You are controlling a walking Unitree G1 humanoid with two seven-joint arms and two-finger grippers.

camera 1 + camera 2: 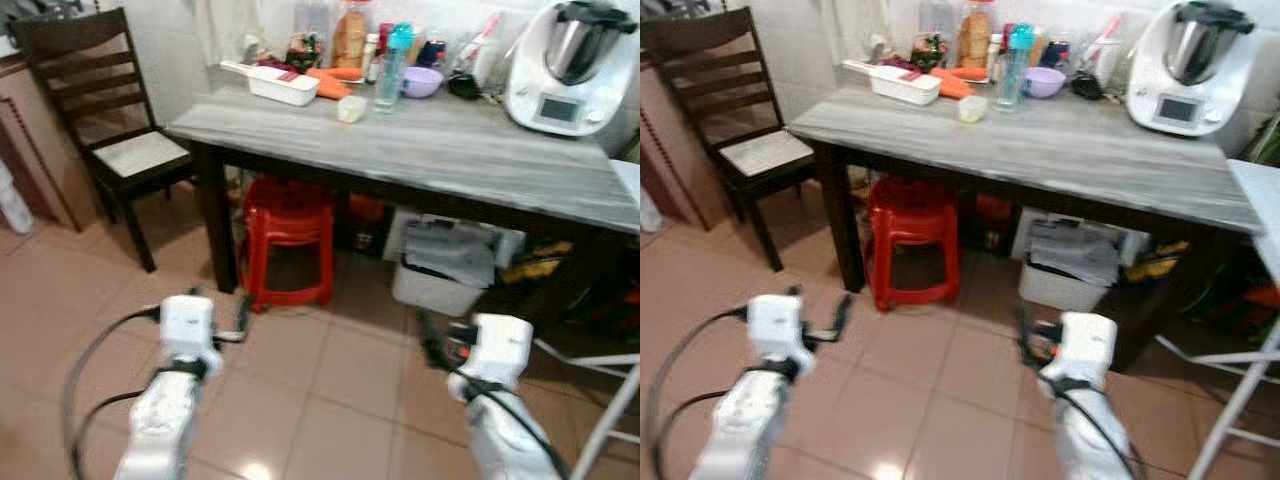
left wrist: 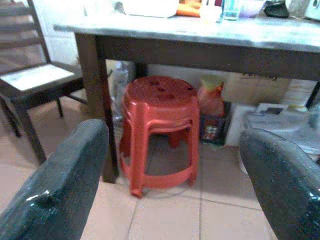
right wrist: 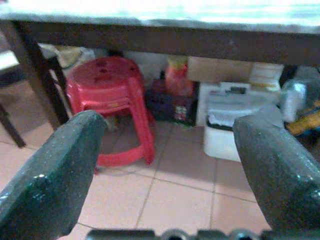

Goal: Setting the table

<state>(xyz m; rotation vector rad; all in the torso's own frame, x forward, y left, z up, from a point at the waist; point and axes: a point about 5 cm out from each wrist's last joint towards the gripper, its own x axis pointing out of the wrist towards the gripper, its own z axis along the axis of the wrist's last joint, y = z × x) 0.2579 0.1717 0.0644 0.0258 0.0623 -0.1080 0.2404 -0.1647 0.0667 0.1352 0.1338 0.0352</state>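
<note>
Left claw (image 2: 172,175) at about tabletop height over tiled floor, fingers (image 2: 55,185) spread wide, nothing between them. Right claw (image 3: 170,170) alongside at same height, likewise spread and empty.

Ahead of both claws: grey wood-grain tabletop (image 1: 420,150) on dark legs. Goods crowded at its far edge, well apart from either claw: white rectangular plastic container (image 1: 283,85), orange carrots (image 1: 335,82) just beside it, small white cup (image 1: 352,108), clear bottle with teal cap (image 1: 391,68), lilac bowl (image 1: 422,82), white kitchen machine with steel jug (image 1: 565,65) at far right corner.

Straight ahead of left claw, under tabletop: stacked red plastic stools (image 2: 160,130). Ahead of right claw, under tabletop: white bin with grey bag (image 1: 445,265) and assorted clutter, too blurred to identify.

Beyond left claw, off tabletop's left end: dark wooden chair with pale seat (image 1: 105,120).
</note>
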